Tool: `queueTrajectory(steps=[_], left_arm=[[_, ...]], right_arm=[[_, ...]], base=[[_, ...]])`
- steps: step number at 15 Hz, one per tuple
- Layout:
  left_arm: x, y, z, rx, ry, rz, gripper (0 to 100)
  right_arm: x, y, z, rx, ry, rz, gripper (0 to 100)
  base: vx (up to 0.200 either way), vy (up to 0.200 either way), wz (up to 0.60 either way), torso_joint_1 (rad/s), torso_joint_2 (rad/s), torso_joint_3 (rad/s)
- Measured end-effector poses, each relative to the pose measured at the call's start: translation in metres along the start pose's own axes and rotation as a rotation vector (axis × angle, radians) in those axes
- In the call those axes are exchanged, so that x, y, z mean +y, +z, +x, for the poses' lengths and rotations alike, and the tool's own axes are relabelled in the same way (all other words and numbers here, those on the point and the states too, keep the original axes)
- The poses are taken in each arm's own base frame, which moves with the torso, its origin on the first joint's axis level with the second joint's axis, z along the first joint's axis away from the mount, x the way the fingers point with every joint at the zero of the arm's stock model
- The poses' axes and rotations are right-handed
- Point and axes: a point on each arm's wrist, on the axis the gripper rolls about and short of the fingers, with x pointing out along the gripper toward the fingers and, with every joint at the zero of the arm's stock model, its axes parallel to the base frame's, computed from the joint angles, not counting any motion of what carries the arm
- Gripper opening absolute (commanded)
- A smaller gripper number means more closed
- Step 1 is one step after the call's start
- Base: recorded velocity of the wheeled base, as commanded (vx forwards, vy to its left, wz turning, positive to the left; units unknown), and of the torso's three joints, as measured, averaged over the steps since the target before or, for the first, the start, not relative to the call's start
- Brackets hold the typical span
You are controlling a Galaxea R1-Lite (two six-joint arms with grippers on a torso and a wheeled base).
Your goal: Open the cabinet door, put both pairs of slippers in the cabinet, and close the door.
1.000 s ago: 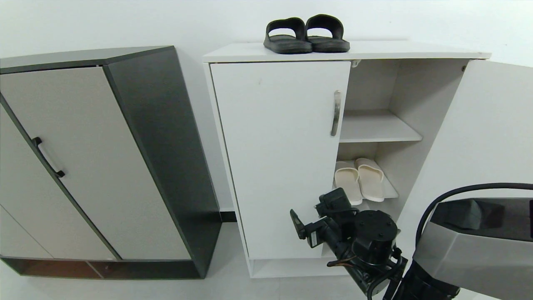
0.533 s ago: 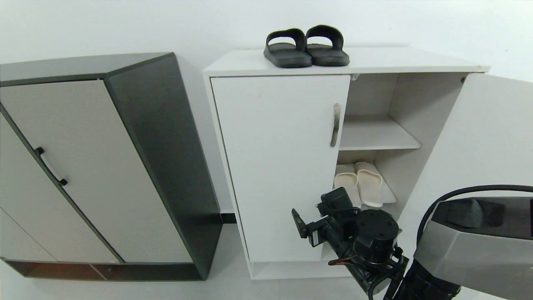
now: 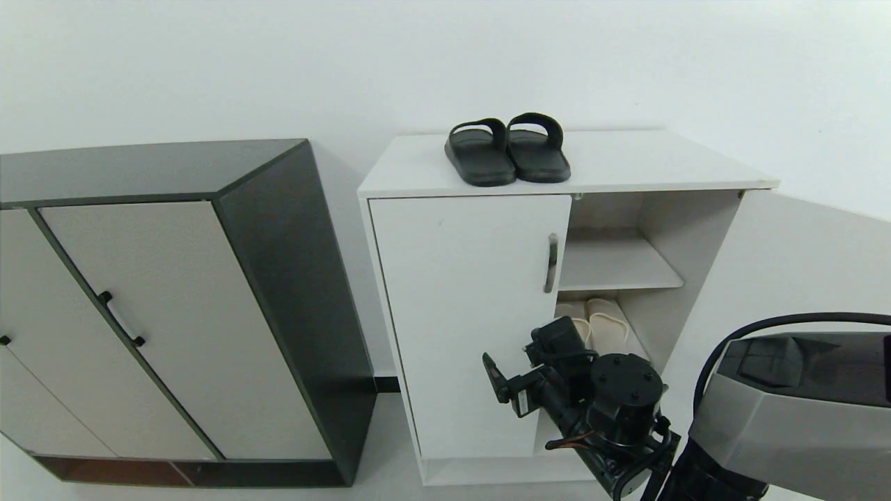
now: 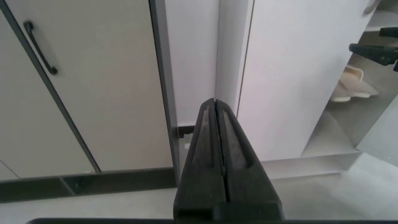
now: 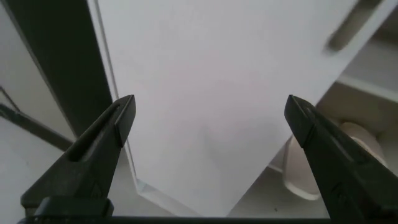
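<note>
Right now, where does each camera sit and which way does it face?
Head view: on the robot's head, looking forward and down at the white cabinet with black slippers on top; its right arm shows at lower right.
Left wrist view: on the left wrist, looking past the shut left gripper at the gap between the dark cabinet and the white one.
Right wrist view: on the right wrist, facing the closed door past the open right gripper.
Shared: all three catch the cream slippers inside.
</note>
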Motion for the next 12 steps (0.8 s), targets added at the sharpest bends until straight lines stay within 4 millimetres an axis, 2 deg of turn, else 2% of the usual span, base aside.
queueTrajectory(steps=[12], left_arm=[[0.0,0.0,0.0,0.0,-0.001,0.0,0]], right_arm=[[0.0005,-0.0016,0.0002,0.004,0.001,-0.002,100]], base=[[0.0,0.0,0.0,0.191,-0.5,-0.314]])
